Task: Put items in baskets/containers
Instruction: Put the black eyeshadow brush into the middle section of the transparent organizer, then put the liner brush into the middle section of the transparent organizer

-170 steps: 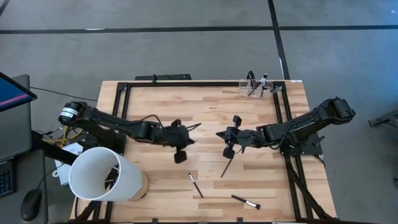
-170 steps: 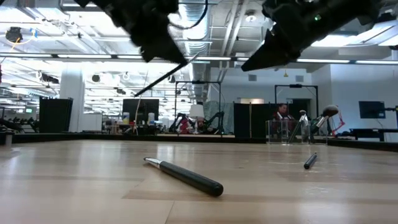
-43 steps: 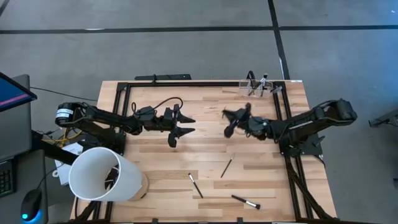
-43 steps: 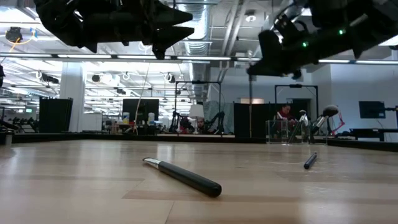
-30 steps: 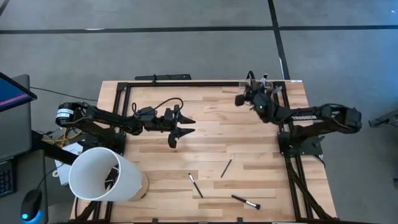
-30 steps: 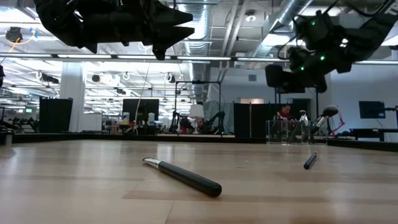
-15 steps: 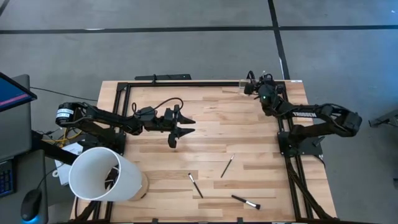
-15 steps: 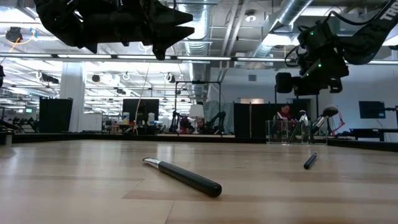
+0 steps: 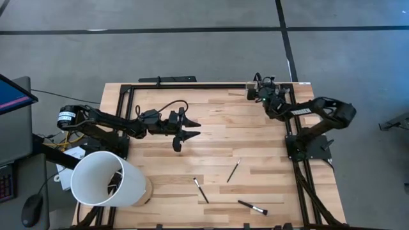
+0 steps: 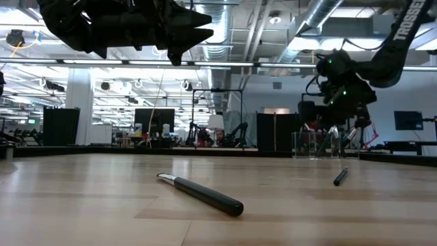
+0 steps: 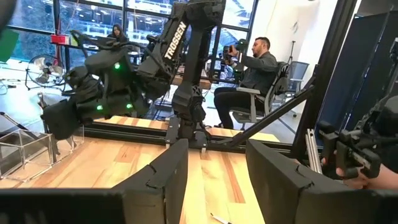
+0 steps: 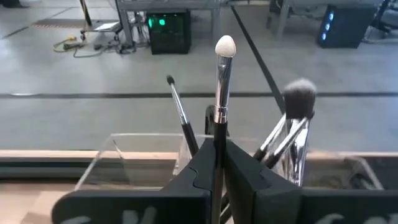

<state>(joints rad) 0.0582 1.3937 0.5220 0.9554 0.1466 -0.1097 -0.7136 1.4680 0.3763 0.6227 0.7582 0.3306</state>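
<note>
Brushes partly sorted: three are seen loose on the counter in the high view, namely a slim one near the middle, another just toward the front, and a third with a dark tip near the front edge. The clear holder sits at the far right corner of the counter, and at least two brushes are already stood in it, a thin dark-tipped one and a fluffy grey-headed one. The right gripper is held at the holder, clamped on a pale-tipped brush that is kept upright between its fingers, directly before the holder; release has not been made, as far as can be judged. The left gripper hangs above the counter's left-middle with fingers spread and nothing held. A large white tub stands at the front left corner. Judged remaining: this drop, then three pickups from the counter.
</note>
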